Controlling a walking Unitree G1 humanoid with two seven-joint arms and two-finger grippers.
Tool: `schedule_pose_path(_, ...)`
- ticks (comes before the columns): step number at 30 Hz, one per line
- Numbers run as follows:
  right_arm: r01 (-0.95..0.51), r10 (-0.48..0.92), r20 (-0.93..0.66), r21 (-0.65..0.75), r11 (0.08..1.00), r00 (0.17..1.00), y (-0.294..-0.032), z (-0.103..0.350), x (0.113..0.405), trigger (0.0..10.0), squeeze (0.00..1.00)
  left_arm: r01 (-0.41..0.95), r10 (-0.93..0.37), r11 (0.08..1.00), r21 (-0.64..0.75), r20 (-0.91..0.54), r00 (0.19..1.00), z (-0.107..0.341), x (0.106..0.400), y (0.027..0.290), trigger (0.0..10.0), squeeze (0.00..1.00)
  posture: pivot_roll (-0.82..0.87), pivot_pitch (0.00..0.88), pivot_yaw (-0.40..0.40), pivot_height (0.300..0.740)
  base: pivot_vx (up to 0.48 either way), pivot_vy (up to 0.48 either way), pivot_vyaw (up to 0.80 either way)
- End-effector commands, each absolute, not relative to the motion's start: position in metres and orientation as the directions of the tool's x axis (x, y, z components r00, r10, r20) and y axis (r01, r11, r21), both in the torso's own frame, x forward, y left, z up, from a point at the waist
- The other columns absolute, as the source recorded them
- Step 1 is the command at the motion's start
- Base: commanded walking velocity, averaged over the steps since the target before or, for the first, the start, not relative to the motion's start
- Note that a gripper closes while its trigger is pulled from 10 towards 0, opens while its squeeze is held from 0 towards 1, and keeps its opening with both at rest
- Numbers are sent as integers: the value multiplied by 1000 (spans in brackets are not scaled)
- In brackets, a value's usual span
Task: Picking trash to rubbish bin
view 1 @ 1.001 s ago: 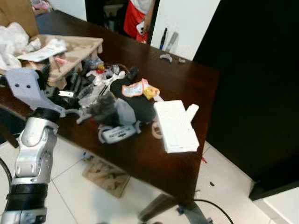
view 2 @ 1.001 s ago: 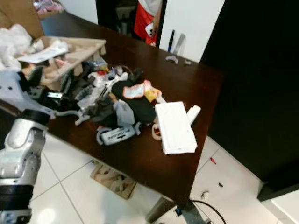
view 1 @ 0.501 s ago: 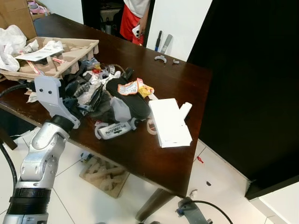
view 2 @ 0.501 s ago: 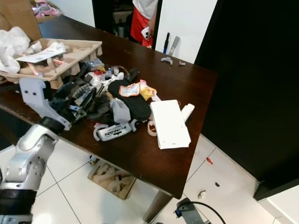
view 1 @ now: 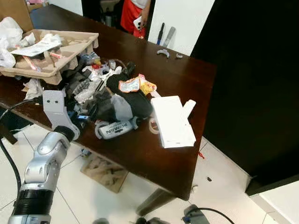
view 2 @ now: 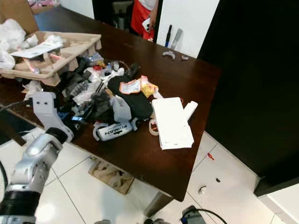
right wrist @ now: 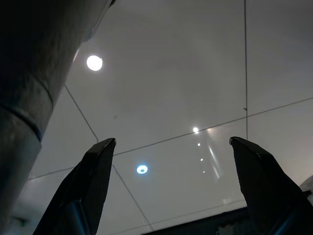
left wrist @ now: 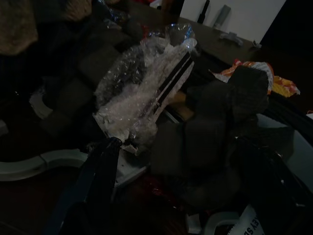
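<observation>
Left gripper (left wrist: pixel 181 196) at near table (view 1: pixel 154 161) edge, fingers spread wide, holding nothing, pointed into trash pile (view 1: pixel 105 95) | crinkled plastic wrapper (left wrist: pixel 142 93) just ahead of fingers | white box (view 1: pixel 172 121) beside pile | right gripper (right wrist: pixel 176 186) wide open, empty, over tiled floor (right wrist: pixel 176 88)

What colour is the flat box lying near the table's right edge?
White. The flat box shows best in the left eye view, lying on the dark brown table.
</observation>
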State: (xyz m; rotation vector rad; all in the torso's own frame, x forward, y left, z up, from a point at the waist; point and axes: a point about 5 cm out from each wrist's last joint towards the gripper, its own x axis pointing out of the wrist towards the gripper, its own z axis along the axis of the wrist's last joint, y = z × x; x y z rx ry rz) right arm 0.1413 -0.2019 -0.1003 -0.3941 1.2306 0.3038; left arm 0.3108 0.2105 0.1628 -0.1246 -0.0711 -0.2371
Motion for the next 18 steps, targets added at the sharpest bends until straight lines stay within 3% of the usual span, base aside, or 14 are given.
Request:
schedule_pose_path(1,-410,-14,-960,-132,903,280,-213,-103,129,10000,0,241,-239,962,-125,35,970,149,310,205,10000,0,179,192,-131,740,0,0,0)
schedule_pose_path(11,-383,-44,-962,-149,911,269,-228,-103,119,10000,0,275,-274,955,-111,28,961,149,319,201,10000,0,127,223,-134,740,0,0,0)
schedule_pose_path(12,-380,-47,-962,-151,913,268,-229,-102,118,10000,0,286,-284,952,-111,28,958,149,320,200,9255,0,120,225,-135,740,0,0,0)
schedule_pose_path(13,-380,-47,-962,-151,913,268,-229,-102,118,10000,0,286,-284,952,-111,28,958,149,320,200,9255,0,120,225,-135,740,0,0,0)
schedule_pose_path(14,-376,-50,-962,-151,914,267,-231,-102,117,10000,0,291,-289,951,-108,26,957,149,321,200,4039,0,116,225,-135,740,0,0,0)
schedule_pose_path(15,-373,-51,-962,-152,915,267,-232,-102,117,10000,0,294,-293,949,-111,27,956,149,321,201,863,0,113,226,-135,740,0,0,0)
schedule_pose_path(17,-371,-52,-962,-152,916,267,-232,-102,116,10000,0,296,-294,949,-112,29,955,149,321,201,863,0,110,226,-134,740,0,0,0)
schedule_pose_path(18,-369,-53,-962,-153,917,268,-233,-102,116,10000,0,295,-293,949,-111,31,956,149,322,202,0,0,107,227,-134,740,0,0,0)
